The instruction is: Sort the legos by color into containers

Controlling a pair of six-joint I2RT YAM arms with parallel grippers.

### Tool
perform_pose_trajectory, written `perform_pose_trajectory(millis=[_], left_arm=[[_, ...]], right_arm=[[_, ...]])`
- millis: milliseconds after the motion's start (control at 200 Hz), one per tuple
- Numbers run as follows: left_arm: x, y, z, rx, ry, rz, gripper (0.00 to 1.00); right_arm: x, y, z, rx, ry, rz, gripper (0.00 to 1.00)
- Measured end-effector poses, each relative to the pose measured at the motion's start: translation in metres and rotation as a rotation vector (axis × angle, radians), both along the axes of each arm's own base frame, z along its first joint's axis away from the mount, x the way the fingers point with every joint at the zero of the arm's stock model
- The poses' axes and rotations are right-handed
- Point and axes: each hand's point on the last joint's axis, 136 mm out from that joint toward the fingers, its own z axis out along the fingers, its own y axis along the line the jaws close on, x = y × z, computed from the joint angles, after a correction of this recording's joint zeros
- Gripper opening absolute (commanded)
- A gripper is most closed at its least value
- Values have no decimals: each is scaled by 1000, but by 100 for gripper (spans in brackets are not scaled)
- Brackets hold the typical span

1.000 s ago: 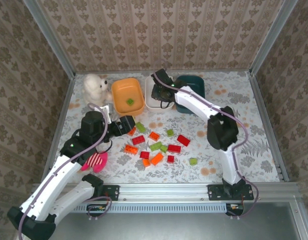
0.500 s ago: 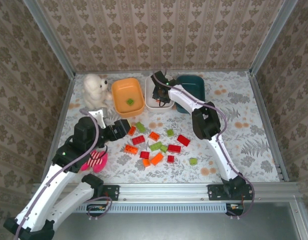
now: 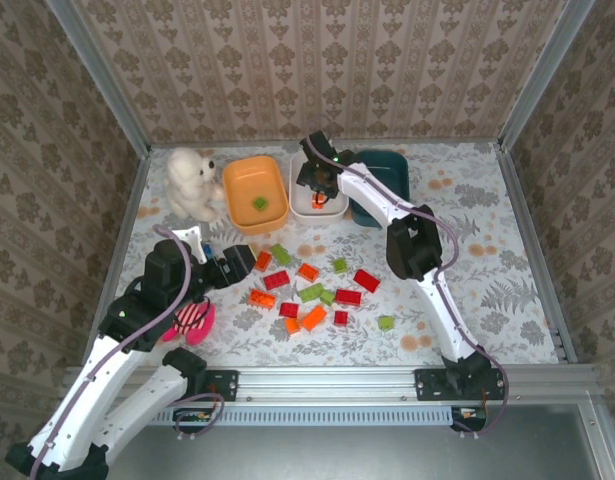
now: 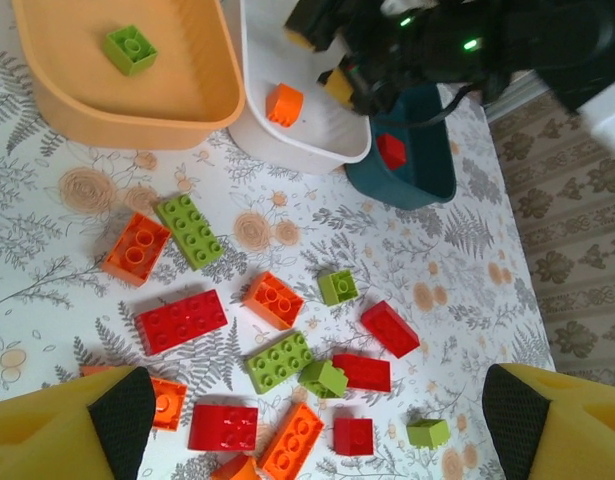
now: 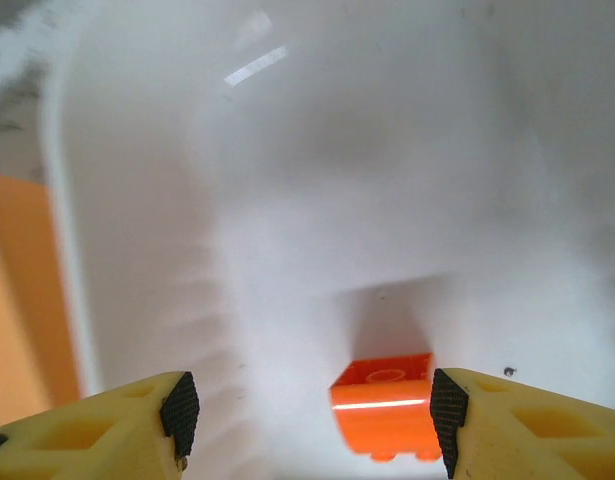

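— While the right gripper (image 3: 317, 188) hangs inside the white bin (image 3: 332, 213), which step do we log?

— The release step. In the right wrist view its jaws stand spread, wider than the orange brick (image 5: 385, 405). The brick lies on the bin floor between them, clamped by neither pad, so we count it as sorted. A light green brick (image 3: 259, 203) lies in the orange bin (image 3: 230, 190), and a red brick (image 4: 391, 150) shows in the dark teal bin (image 4: 412, 188).

— And the left gripper (image 4: 317, 410)?

— Spread wide, holding nothing, poised above the loose legos (image 3: 312, 290) scattered on the table (image 3: 487, 250).

— What does the next move call for?

— In our judgement, we lift the right gripper clear of the bin wall before it travels. The left gripper needs only to descend on one loose brick, with its jaws set across the brick's narrow sides.

— What differs from a second ago?

— The orange brick was not visible in the white bin then, and now it is. The right arm's elbow has shifted leftward, and the left gripper has drawn back slightly toward its base.
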Motion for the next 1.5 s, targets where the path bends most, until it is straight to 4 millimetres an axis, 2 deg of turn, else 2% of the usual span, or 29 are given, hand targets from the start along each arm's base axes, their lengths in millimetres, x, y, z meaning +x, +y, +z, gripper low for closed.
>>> perform_pose_trajectory(millis=[90, 175, 265, 320, 375, 490, 520, 580, 680, 780, 905, 1015, 1275, 1500], left_arm=[[-1, 1, -2, 5, 7, 4, 88], [0, 3, -3, 11, 8, 14, 88], [0, 6, -8, 23, 34, 35, 85], [-1, 10, -17, 35, 80, 65, 83], [-2, 13, -28, 51, 135, 91, 80], [-2, 16, -56, 81, 282, 152, 76], [-2, 15, -64, 89, 326, 169, 76], [-2, 15, -79, 106, 409, 203, 75], [-4, 14, -102, 124, 526, 272, 75], [-7, 14, -121, 113, 626, 368, 74], [-13, 12, -146, 100, 754, 500, 73], [-13, 8, -167, 93, 842, 606, 73], [1, -3, -201, 75, 931, 745, 77], [9, -8, -214, 57, 955, 806, 63]], right_arm=[[-1, -2, 43, 15, -69, 16, 63], [-5, -6, 95, 34, -153, 26, 62], [-23, -14, 145, 53, -244, 46, 62], [-44, -19, 172, 63, -306, 74, 61], [-75, -24, 193, 68, -361, 118, 61], [-139, -18, 220, 104, -447, 241, 63], [-155, -16, 221, 119, -459, 275, 63], [-189, -10, 211, 143, -461, 352, 64], [-238, -14, 169, 145, -401, 444, 65], [-272, -15, 133, 133, -330, 520, 66], [-300, -14, 115, 153, -289, 589, 67], [-313, -16, 117, 176, -294, 615, 67], [-320, -23, 132, 202, -337, 616, 67], [-323, -25, 129, 192, -323, 620, 67]])
